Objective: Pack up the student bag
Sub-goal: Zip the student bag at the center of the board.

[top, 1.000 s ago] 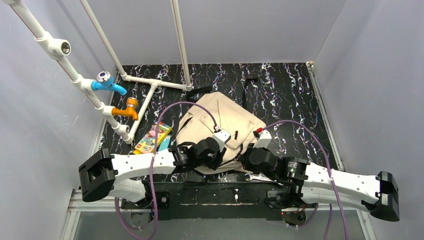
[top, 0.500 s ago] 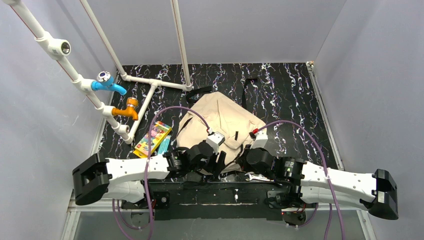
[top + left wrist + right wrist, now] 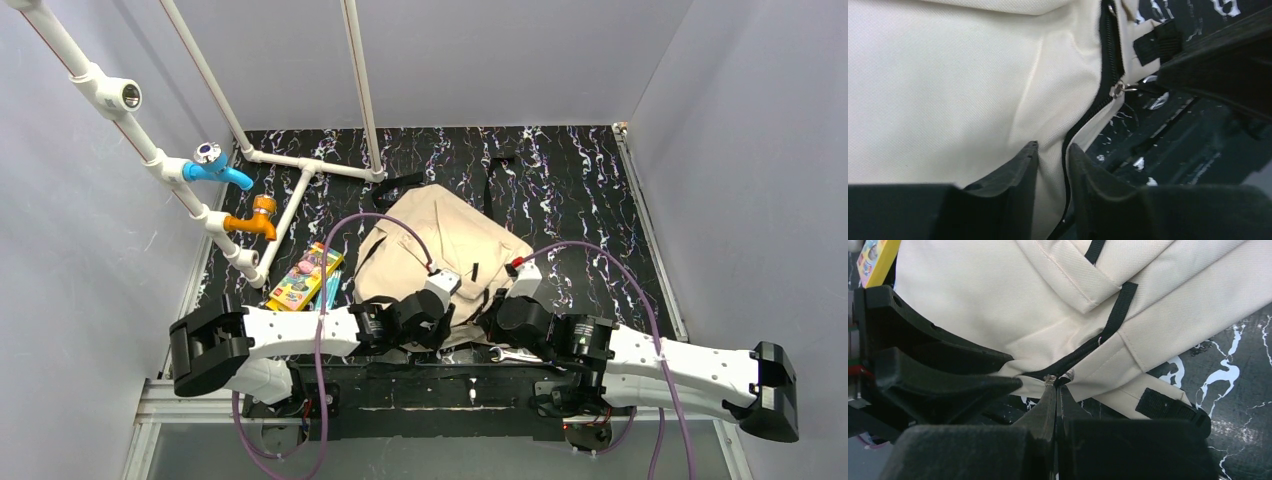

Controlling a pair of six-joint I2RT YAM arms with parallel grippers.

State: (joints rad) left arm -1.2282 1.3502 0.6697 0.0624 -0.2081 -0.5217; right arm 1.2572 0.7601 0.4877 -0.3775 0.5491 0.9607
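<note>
At the far left, a white plastic pipe frame (image 3: pixel 298 163) stands on the black, white-veined bench (image 3: pixel 580 190). It carries a blue tap (image 3: pixel 215 170) and, nearer, an orange tap (image 3: pixel 252 220). Just right of it lies a flat, brightly printed box (image 3: pixel 300 278), close beside the bag's left edge.

My left gripper (image 3: pixel 1053 147) reaches in low over the near edge of the bench to the large beige fabric student bag (image 3: pixel 440 235). The bag lies flat in the middle of the bench, its black webbing straps trailing off on the far side. My left jaws are drawn almost together on the bag's near edge, with a fold of beige cloth and the black zipper (image 3: pixel 1108 55) running through the narrow gap between them.

Just to the right, my right gripper (image 3: pixel 1056 389) meets the same seam. Its jaws are pressed tight together, with the tips on the small silver zipper slider (image 3: pixel 1050 378), partway along the zipper. My two grippers sit close beside each other there.

A silver spanner-like tool (image 3: pixel 515 354) lies on the bench beside my right wrist.
</note>
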